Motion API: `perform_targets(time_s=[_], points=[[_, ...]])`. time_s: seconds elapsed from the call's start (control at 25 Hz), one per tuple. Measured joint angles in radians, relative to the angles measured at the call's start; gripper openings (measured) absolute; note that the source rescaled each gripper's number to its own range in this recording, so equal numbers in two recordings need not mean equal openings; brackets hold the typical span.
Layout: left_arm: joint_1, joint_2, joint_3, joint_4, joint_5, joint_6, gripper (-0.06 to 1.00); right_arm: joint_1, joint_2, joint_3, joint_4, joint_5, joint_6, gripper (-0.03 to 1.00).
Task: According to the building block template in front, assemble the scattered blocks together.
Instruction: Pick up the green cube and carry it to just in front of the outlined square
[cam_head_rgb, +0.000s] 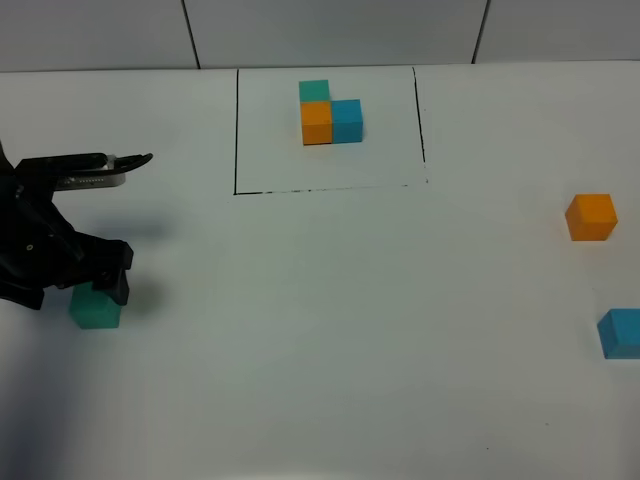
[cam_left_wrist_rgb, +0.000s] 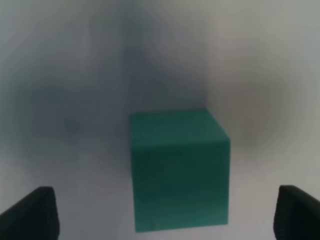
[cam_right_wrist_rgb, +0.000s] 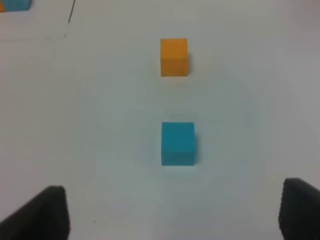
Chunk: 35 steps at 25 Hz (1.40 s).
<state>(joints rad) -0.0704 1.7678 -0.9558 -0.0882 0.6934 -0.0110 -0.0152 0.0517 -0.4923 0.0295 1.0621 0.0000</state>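
Note:
The building block template (cam_head_rgb: 330, 112) is an L of teal-green, orange and blue cubes inside a thin black rectangle at the back middle. The scattered teal-green cube (cam_head_rgb: 95, 310) lies at the left. My left gripper (cam_head_rgb: 100, 288) is open and low over it. In the left wrist view the cube (cam_left_wrist_rgb: 179, 170) sits between the fingertips (cam_left_wrist_rgb: 40, 215) with gaps on both sides. The scattered orange cube (cam_head_rgb: 591, 217) and blue cube (cam_head_rgb: 620, 333) lie at the right. My right gripper (cam_right_wrist_rgb: 172, 215) is open and empty, short of the blue cube (cam_right_wrist_rgb: 178, 143) and the orange cube (cam_right_wrist_rgb: 174, 56).
The white table (cam_head_rgb: 330, 330) ends at a tiled wall (cam_head_rgb: 330, 30) at the back. The blue cube lies at the right edge of the exterior high view. The right arm does not show in that view.

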Motion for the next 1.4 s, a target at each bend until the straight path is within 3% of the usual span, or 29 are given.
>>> perform_targets(time_s=[0.64, 0.76, 0.92, 1.2, 1.4], points=[[0.0, 0.09, 0.003, -0.023, -0.063, -0.023, 0.72, 0.0, 0.0, 0.0, 0.0, 0.0, 0.0, 0.72], [0.0, 0.09, 0.004, -0.023, -0.061, -0.028, 0.51, 0.0, 0.0, 0.0, 0.002, 0.0, 0.0, 0.72], [0.0, 0.091, 0.004, -0.024, -0.052, -0.029, 0.0, 0.0, 0.0, 0.0, 0.003, 0.0, 0.0, 0.72], [-0.023, 0.092, -0.047, -0.023, -0.036, 0.017, 0.01, 0.0, 0.0, 0.0, 0.003, 0.0, 0.0, 0.72], [-0.131, 0.094, -0.192, -0.023, -0.016, 0.109, 0.01, 0.0, 0.0, 0.0, 0.005, 0.0, 0.0, 0.72]])
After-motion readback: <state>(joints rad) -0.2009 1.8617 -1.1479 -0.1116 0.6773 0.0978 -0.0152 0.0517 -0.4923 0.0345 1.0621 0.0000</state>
